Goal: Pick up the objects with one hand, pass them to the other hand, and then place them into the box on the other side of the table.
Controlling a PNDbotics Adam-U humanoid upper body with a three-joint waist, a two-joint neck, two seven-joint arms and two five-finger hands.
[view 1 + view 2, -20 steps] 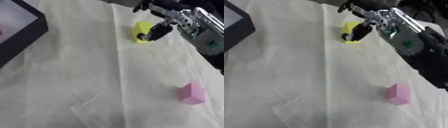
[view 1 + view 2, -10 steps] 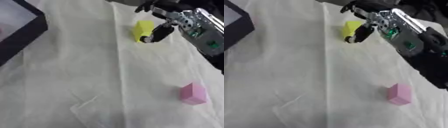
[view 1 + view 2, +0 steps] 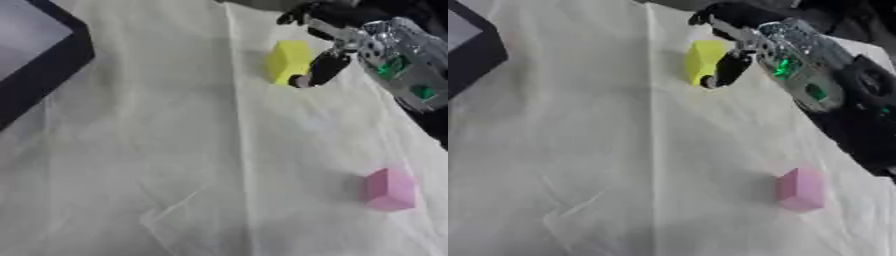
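A yellow block (image 3: 287, 61) stands near the far middle of the cloth-covered table (image 3: 175, 150). My right hand (image 3: 750, 47) comes in from the upper right. Its thumb (image 3: 317, 70) is by the block's right side and its curled fingers (image 3: 302, 15) reach over the block's far top, but it does not pinch the block. A pink block (image 3: 388, 188) rests alone on the cloth at the lower right, far from the hand. The black box (image 3: 48, 65) lies at the upper left edge, only partly in view. My left hand shows in neither view.
The white cloth has creases and a fold line running down the middle (image 3: 241, 150). My right forearm (image 3: 833, 105), silver and black with green parts, slants along the right edge above the pink block.
The right hand's thumb and fingers have stayed open, and the yellow block has not moved. The pink block has not moved.
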